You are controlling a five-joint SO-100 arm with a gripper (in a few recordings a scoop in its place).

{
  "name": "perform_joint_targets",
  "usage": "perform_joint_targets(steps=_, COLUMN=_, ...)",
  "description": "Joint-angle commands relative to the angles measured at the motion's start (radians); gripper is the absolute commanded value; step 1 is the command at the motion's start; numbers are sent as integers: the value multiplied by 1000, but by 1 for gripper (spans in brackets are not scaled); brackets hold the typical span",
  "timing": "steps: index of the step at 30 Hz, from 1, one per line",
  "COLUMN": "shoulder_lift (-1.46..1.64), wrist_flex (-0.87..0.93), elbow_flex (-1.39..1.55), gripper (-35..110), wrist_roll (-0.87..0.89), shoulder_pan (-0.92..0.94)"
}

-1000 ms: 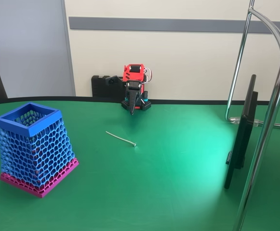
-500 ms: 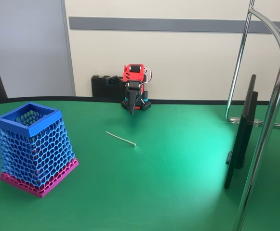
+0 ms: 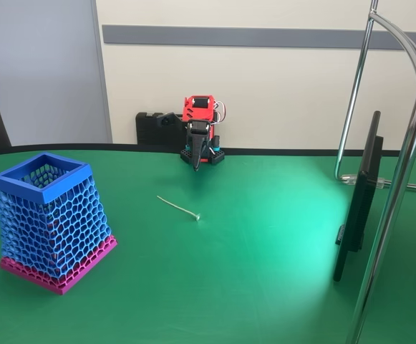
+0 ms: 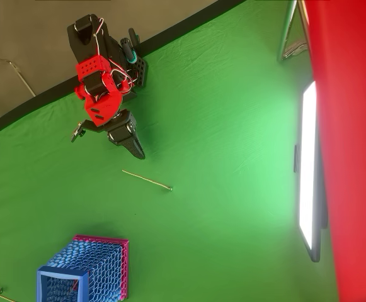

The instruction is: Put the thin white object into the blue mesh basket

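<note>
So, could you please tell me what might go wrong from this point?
The white stick is very thin and lies flat on the green table, so the pincer may slip off it or push it away. The basket has a narrow top opening, so a tilted stick could catch its rim.

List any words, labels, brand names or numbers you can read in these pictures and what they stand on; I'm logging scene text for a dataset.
None: no readable text.
The blue mesh basket, the thin white object, the red arm and the green table bear no visible lettering.
The screen is a blank white glare in the overhead view.
</note>
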Motion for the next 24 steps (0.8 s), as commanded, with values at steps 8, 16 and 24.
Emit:
perform_joint_targets(steps=8, shoulder_lift=8, wrist_flex=3, elbow_flex=8, gripper=1, wrist_roll=-8, shoulder_pan=-3)
perform_joint_targets(steps=16, shoulder_lift=8, wrist_flex=3, elbow_flex=8, gripper=1, wrist_roll=-8, shoulder_pan=-3)
perform_joint_targets(steps=24, shoulder_lift=-20, wrist_flex=-14, elbow_flex=2, gripper=1, wrist_roll=26, shoulder_pan=-2)
